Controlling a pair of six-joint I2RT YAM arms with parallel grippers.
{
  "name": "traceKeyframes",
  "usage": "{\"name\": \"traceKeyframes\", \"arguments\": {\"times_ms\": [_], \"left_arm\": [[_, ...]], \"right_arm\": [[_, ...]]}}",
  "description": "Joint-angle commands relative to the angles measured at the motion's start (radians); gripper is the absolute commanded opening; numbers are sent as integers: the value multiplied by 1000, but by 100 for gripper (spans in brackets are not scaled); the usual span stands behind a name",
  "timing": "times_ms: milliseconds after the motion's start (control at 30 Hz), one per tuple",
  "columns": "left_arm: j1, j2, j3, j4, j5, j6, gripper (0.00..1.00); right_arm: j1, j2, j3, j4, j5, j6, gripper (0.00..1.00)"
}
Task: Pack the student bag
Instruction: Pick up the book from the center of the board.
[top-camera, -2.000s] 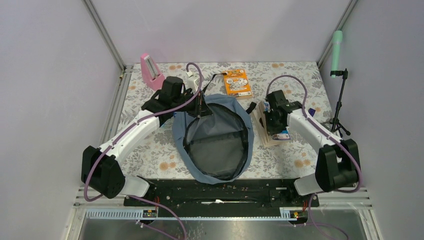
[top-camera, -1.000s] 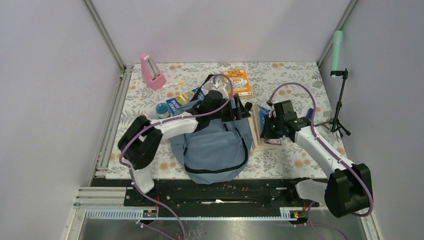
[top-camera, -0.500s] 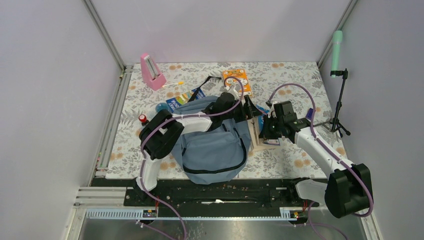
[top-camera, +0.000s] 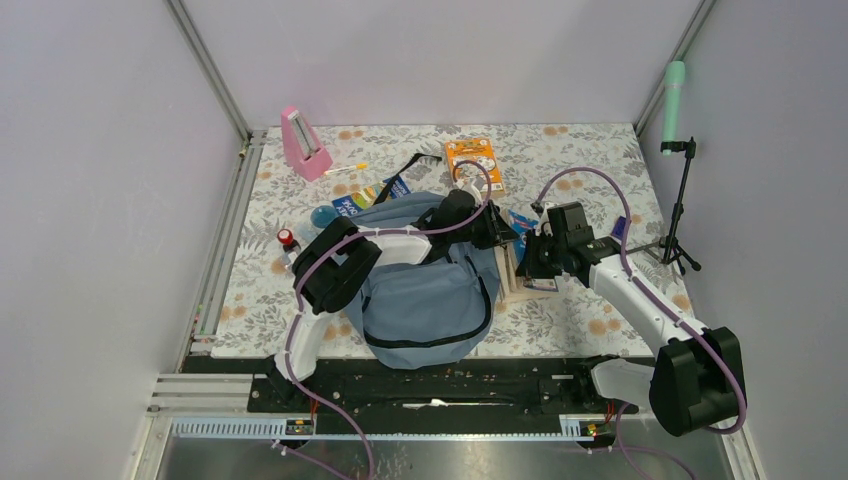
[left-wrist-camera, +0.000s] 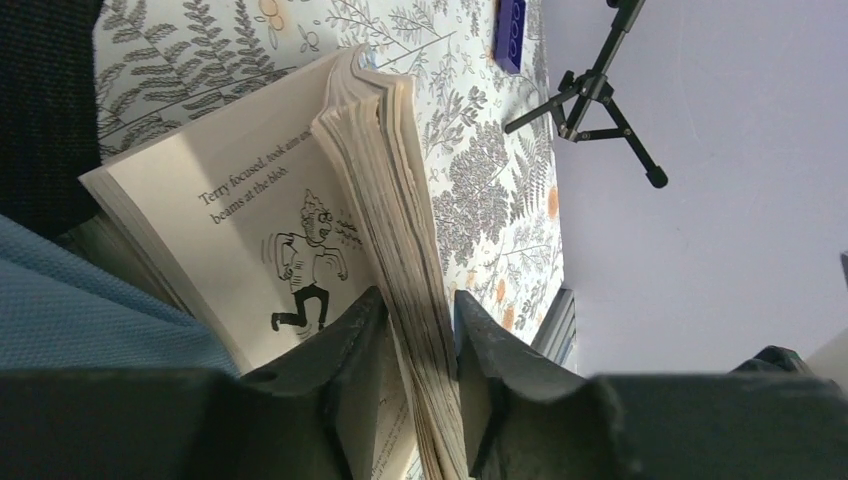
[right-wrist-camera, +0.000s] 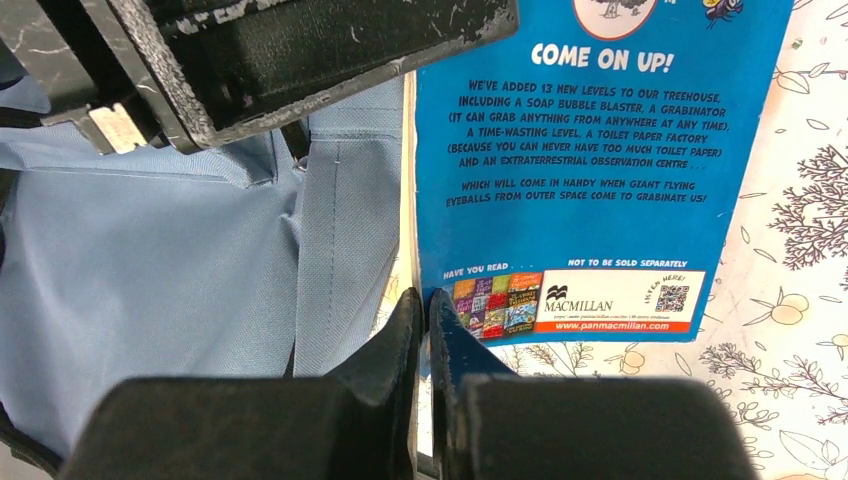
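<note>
Floral cloth (top-camera: 590, 160) is covering the table between pale walls. On it, the left gripper (left-wrist-camera: 412, 340) is squeezing a thick block of pages of an open paperback book (left-wrist-camera: 270, 240) between its two dark fingers (left-wrist-camera: 340, 360). One page is showing a drawing of a running figure. The right gripper (right-wrist-camera: 425, 325) is pinching the lower edge of the same book's blue back cover (right-wrist-camera: 590, 150), and its jaws are almost meeting. The student bag (top-camera: 430, 295) is lying flat in the middle of the table, with its grey-blue fabric just beside the book, and the left arm is reaching across its top. To the right of the book, a small dark blue brick (top-camera: 623, 228) is lying near a black tripod stand (top-camera: 680, 240). An orange booklet (top-camera: 473, 163) is lying at the far side, and a pink metronome (top-camera: 303, 143) is standing in the far left corner
</note>
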Motion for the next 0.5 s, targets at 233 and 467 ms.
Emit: {"name": "traceKeyframes", "arguments": {"times_ms": [233,467], "left_arm": [[-8,-33,16,88,30,-20,6],[-8,-91,-9,190,70,26,0]], "right_arm": [[4,-49,39,3,-13,10,35],[-27,-144,100,-140,161,-46,76]]}}
